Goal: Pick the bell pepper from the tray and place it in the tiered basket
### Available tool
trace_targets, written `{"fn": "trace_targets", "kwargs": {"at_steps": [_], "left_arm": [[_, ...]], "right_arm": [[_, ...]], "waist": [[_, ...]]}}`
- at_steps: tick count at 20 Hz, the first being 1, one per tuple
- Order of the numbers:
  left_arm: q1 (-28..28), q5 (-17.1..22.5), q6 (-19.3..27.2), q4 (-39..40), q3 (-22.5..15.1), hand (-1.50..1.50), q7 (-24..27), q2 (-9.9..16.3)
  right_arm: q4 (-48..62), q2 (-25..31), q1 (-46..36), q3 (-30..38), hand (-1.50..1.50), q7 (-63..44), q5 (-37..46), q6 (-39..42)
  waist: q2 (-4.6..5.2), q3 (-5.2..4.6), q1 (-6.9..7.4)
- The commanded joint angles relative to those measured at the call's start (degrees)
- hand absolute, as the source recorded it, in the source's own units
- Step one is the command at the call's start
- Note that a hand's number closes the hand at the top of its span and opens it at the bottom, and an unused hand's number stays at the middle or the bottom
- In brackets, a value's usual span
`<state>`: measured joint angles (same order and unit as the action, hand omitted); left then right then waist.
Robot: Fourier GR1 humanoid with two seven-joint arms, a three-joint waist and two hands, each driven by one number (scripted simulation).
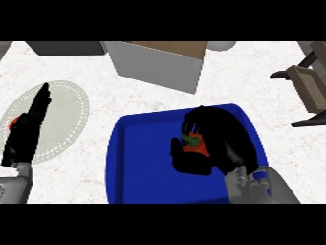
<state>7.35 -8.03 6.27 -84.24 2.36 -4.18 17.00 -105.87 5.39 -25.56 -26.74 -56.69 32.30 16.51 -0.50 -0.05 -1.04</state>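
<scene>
Mostly hidden: red, green-stemmed bell pepper (193, 144)

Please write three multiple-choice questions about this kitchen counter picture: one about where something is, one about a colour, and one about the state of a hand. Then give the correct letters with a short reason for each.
1. Where is the bell pepper?
A. On the white placemat
B. Over the tray, inside the right hand
C. In the tiered basket

2. What colour is the tray?
A. Blue
B. Green
C. Yellow

3. What is the state of the left hand?
A. Curled round the pepper
B. Open, fingers straight
C. Out of view

Answers:
1 B: the red bell pepper shows between the curled fingers of the right hand, above the tray.
2 A: the tray's floor and rim are blue.
3 B: the left hand lies straight over the round placemat, holding nothing.
</scene>
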Motion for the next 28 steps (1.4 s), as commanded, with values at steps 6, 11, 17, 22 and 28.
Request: {"fn": "trace_targets", "kwargs": {"at_steps": [6,11,17,22,28], "left_arm": [[0.3,0.5,-1.2,-0.2,1.0,0.00,-0.4,1.0],[0.0,-0.8,0.0,-2.7,-0.6,0.00,-2.9,-0.8],[0.3,-0.7,-0.7,-1.7,0.3,0.00,-1.9,0.1],[0.0,-1.5,0.0,1.6,0.1,0.00,2.7,-1.5],[2.7,0.1,-3.1,1.5,2.2,0.00,-0.5,0.9]], "right_arm": [[-17.3,6.9,-16.9,18.6,1.50,-8.5,-0.7,4.7],[-14.5,14.3,-27.8,30.0,1.50,-9.9,-5.7,9.3],[-3.3,27.9,-35.2,36.7,1.50,-3.8,-10.9,16.3],[8.3,31.0,-37.4,41.7,1.50,3.3,-16.5,16.1],[18.3,36.1,-39.2,39.3,1.50,15.1,-12.6,17.0]], "waist": [[0.00,-0.04,0.29],[-0.04,-0.01,0.58],[0.10,-0.04,0.81],[0.49,0.00,1.04],[0.67,0.01,1.43]]}}
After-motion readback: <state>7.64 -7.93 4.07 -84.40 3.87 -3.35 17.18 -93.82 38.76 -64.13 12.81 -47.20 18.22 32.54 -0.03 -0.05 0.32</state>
